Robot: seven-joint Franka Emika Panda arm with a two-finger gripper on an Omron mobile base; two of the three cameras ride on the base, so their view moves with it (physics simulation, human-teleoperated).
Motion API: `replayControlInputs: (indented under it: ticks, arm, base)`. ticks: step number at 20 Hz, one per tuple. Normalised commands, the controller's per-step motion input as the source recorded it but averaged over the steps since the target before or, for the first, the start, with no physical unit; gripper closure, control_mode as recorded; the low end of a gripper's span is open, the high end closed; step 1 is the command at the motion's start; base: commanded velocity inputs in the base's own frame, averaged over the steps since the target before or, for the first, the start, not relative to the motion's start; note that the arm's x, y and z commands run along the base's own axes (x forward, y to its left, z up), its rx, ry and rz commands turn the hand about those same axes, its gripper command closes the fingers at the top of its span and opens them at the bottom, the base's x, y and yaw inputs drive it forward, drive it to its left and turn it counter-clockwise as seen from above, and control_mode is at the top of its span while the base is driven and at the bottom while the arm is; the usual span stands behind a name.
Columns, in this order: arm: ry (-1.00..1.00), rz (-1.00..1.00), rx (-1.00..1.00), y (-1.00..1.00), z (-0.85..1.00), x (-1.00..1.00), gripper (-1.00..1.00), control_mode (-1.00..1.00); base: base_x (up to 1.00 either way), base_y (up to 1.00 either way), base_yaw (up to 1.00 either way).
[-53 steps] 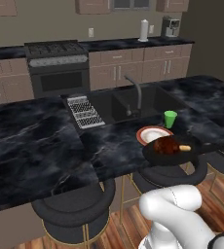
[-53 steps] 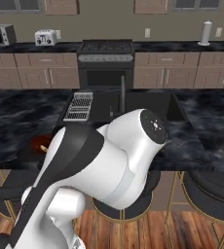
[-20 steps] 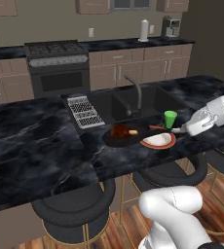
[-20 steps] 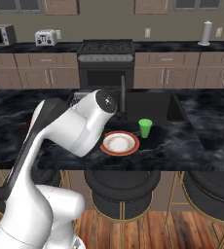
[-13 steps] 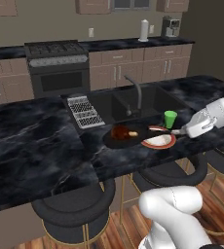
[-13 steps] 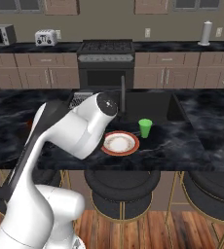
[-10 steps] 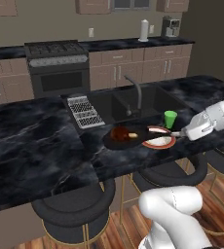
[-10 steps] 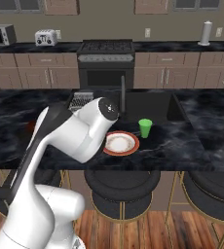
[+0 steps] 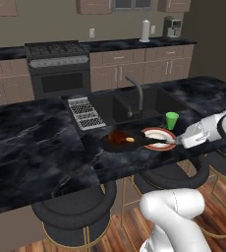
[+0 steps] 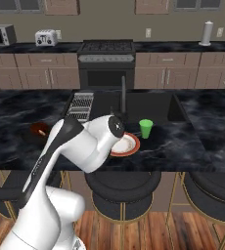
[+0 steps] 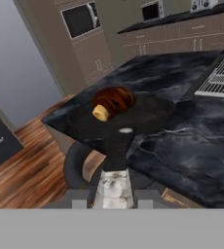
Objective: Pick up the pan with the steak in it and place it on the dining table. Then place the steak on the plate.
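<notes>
The pan (image 9: 121, 141) is held well above the near part of the table (image 9: 31, 142), just in front of the sink (image 9: 134, 104) and right of the drying rack (image 9: 86, 112). The steak (image 9: 119, 137) lies inside it, bone end toward the handle; the hand view shows the same, the steak (image 11: 113, 101) at the far side of the pan (image 11: 128, 119) with the handle running back to the gripper (image 11: 113, 187). The handle passes over the plate (image 9: 157, 136), which lies just right of the pan, with the green cup (image 9: 172, 120) just beyond it.

Judging from this, the first half of the task is nearly done: the pan is above the table but is not let go; setting it down, freeing the handle and moving the steak to the plate are all left.

The gripper (image 9: 176, 142) is clamped on the silver tip of the handle, fingers tight on either side of it; it points left, roughly level, along the near edge of the table. The forearm comes in from the right of the left base view; in the right base view the arm bends across the front, its wrist covering the left part of the plate (image 10: 129, 145), and the pan (image 10: 38, 130) shows beyond it at the left.
</notes>
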Motion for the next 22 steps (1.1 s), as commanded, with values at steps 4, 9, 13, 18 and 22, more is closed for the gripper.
replayControlInputs:
  ticks: [4,9,13,18,22]
  arm:
    - [0.0,0.0,0.07,0.0,-0.48,0.46,1.0,-1.0]
    - [0.01,0.0,0.04,0.0,-0.54,0.53,1.0,-1.0]
    - [0.0,0.0,0.0,0.0,-0.46,0.45,1.0,-1.0]
    - [-0.01,0.0,0.0,-0.02,-0.46,0.2,1.0,-1.0]
    - [-0.02,0.0,0.0,-0.07,-0.34,0.12,1.0,-1.0]
  base:
    - [0.0,0.0,0.0]
    - [0.0,0.0,0.0]
    - [0.0,0.0,0.0]
    - [0.0,0.0,0.0]
    - [0.0,0.0,0.0]
